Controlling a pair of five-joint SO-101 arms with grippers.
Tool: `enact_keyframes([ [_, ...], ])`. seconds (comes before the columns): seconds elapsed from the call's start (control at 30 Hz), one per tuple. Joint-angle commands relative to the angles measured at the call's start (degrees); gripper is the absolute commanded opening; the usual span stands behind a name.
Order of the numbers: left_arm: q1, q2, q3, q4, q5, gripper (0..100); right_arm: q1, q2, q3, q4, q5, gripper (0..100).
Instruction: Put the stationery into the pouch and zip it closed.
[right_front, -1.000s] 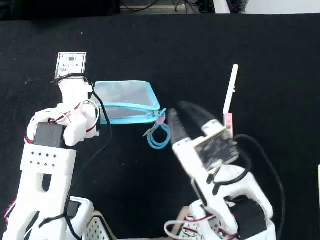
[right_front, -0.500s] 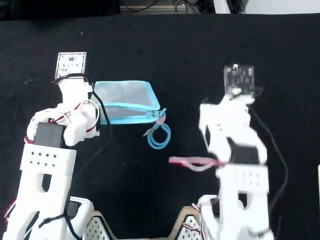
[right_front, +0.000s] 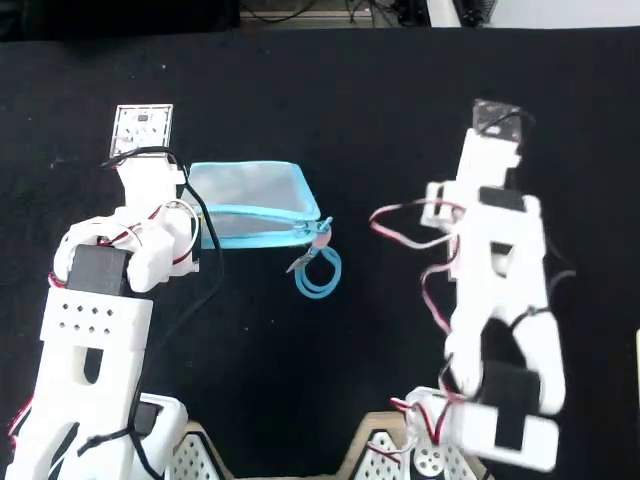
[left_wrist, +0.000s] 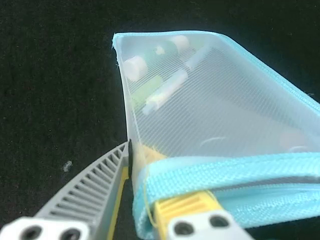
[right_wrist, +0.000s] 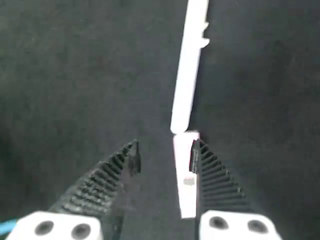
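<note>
Pouch (left_wrist: 220, 115) unmoved in clamped left claw (left_wrist: 136, 160); right claw (right_wrist: 162, 150), apart, now over probable pen (right_wrist: 190, 70).

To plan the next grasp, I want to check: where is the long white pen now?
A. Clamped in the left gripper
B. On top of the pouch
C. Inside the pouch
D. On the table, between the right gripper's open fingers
D: the right wrist view shows the white pen lying on the table, its end between the spread fingers of the right gripper; the left gripper pinches the pouch.

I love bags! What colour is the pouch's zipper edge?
Light blue, on the clear pouch; clearest in the left wrist view.
</note>
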Motion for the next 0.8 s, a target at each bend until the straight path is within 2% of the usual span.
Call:
enact_keyframes([
  [0.0,0.4,0.09,-0.04,-0.79,0.18,3,3.87,4.0,-9.1,-0.18,-0.26,15.5],
  [0.5,0.4,0.09,-0.04,-0.79,0.18,3,4.48,36.26,-46.64,12.04,-0.7,15.5],
  [0.77,0.48,0.26,-0.04,-0.79,0.35,3,4.4,54.9,-72.31,25.23,-0.79,15.5],
])
